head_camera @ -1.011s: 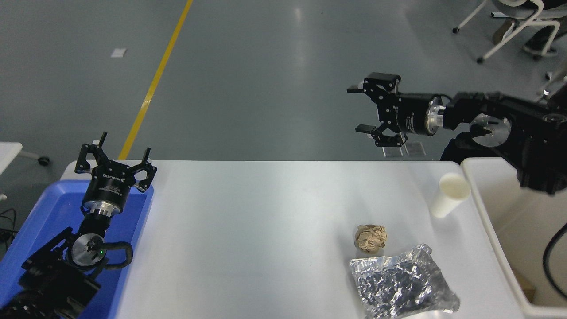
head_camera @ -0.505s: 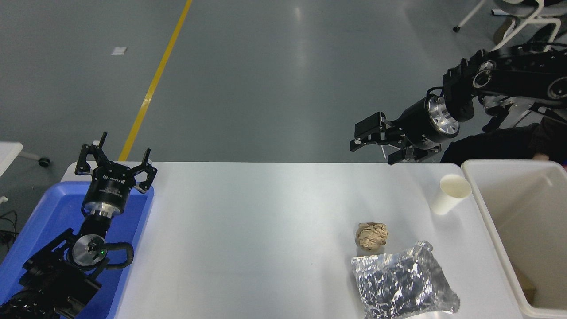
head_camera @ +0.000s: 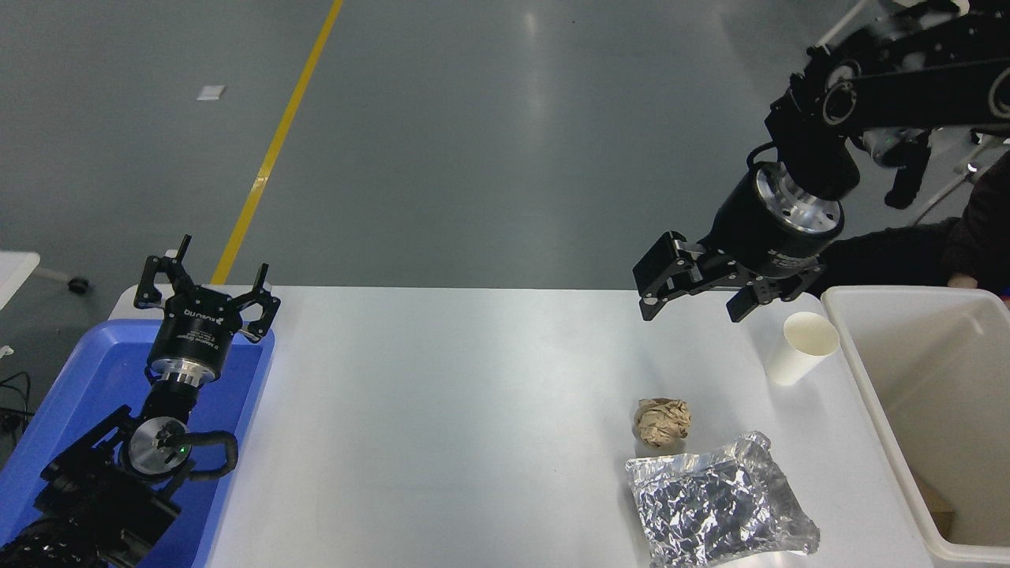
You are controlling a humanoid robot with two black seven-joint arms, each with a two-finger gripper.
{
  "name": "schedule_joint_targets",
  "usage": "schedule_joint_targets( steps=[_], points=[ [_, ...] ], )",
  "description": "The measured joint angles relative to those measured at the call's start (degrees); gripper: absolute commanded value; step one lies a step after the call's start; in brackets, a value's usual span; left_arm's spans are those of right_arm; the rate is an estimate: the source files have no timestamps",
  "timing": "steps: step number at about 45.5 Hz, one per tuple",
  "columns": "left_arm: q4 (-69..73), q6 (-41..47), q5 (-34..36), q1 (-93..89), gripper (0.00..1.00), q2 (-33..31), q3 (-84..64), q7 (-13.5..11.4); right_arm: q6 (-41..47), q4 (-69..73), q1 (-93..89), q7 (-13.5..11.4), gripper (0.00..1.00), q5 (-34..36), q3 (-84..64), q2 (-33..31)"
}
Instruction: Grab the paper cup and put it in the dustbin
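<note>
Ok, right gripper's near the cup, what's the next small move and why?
Probably shift the right gripper right and down around the small white tapered paper cup. Its jaws are open and empty, up and left of the cup, which stands beside the off-white rectangular plastic dustbin.

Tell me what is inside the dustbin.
The dustbin shows mostly bare off-white walls and floor, with one small brownish scrap near its near corner. Its right part runs out of the picture, so the rest cannot be seen. The paper cup stands outside it.

Matt paper cup, crinkled shiny foil bag, smooth plastic dustbin
</note>
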Motion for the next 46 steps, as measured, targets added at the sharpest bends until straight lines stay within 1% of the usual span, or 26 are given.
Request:
schedule_joint_targets(
  steps=[13, 22, 27, 32, 38, 46],
  points=[
    [0.0, 0.0, 0.0, 0.2, 1.00, 0.0, -0.2, 0.0, 0.2, 3.2, 5.2, -0.2, 1.00, 1.6, -4.5, 1.6],
    [0.0, 0.0, 0.0, 0.2, 1.00, 0.0, -0.2, 0.0, 0.2, 3.9, 6.4, -0.2, 1.00, 1.9, -5.9, 1.6],
    [0.0, 0.0, 0.0, 0.2, 1.00, 0.0, -0.2, 0.0, 0.2, 3.8, 5.8, -0.4, 1.00, 0.8, -6.3, 0.9],
    [0.0, 0.1, 0.0, 0.2, 1.00, 0.0, -0.2, -0.1, 0.2, 2.3, 3.7, -0.4, 1.00, -2.7, -6.4, -0.4],
    [0.0, 0.1, 0.0, 0.1, 1.00, 0.0, -0.1, -0.1, 0.0, -1.9, -1.1, -0.4, 1.00, -9.6, -6.2, -2.6],
    [0.0, 0.1, 0.0, 0.1, 1.00, 0.0, -0.1, -0.2, -3.1, -9.6, -9.8, -0.1, 1.00, -18.1, -4.8, -5.7]
  ],
)
